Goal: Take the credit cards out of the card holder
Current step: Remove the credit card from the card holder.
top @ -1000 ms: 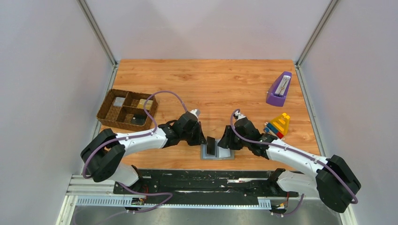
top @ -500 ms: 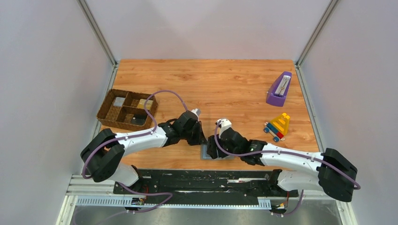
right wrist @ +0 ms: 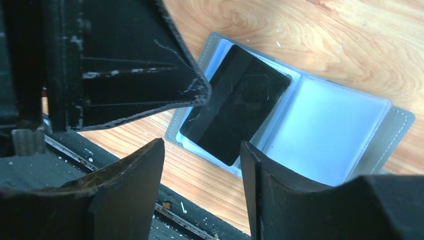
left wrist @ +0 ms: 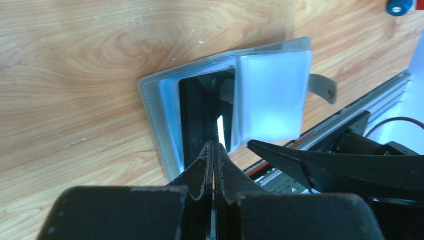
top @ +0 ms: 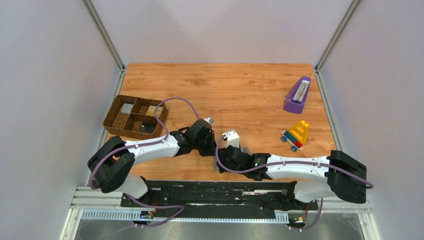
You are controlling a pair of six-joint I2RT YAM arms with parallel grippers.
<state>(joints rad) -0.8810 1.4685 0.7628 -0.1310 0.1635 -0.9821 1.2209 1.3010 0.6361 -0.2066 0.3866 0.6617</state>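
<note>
One pale blue-grey bifold plastic card holder lies open at the near edge of the wooden table, two pockets showing. One black rectangular card tilts out of one pocket, its edge near the clenched left hand. The right hand hovers released, empty. From above, arms mostly hide the holder.

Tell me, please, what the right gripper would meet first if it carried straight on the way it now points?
Most likely the black card, lying over the open card holder straight ahead of the open right gripper; the left gripper is shut near its edge. Depth is hard to judge.
</note>
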